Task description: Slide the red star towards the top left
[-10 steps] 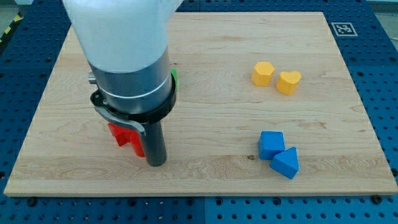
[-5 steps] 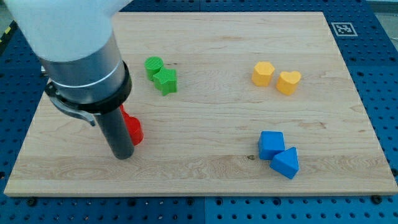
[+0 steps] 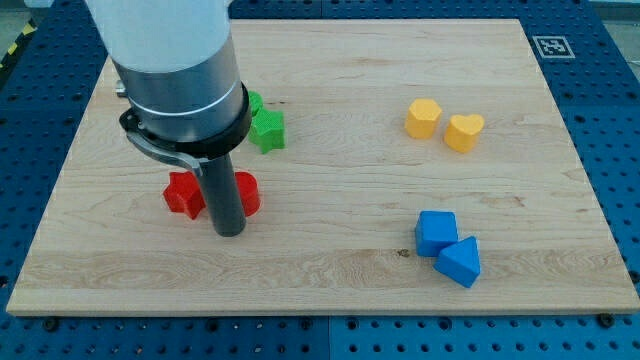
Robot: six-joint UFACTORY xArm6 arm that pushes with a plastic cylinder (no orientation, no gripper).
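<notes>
Pale wooden bench (image 3: pixel 330 290) on a blue perforated base (image 3: pixel 620 150); black-and-white marker tag (image 3: pixel 552 46) at the board's top right corner.

Arm: white upper housing, grey collar, then the straight dark rod. My tip (image 3: pixel 229 232) sits on the board in the lower left area. No fingers on this rig, so nothing to record as apart or together; the rod carries nothing.

Red star-shaped block (image 3: pixel 184 194): just to the view's left of the rod, slightly above the tip's level. Whether rod and star actually touch cannot be told; the rod covers the star's right edge. A second red block (image 3: pixel 248 192) shows on the rod's right side, shape not clear, partly hidden. The tip stands between the two red pieces and a little below them.

Green star-shaped block (image 3: pixel 267 130) above and right of the rod, near the collar. Another green block (image 3: pixel 255 102) peeks out at its upper left, mostly hidden by the arm; shape not readable.

Right half: yellow rounded block (image 3: pixel 423 117) and yellow heart-shaped block (image 3: pixel 464 132) close beside each other, upper right. Blue cube-like block (image 3: pixel 436 232) and blue wedge-shaped block (image 3: pixel 459 261) touching, lower right. All four well apart from the tip.
</notes>
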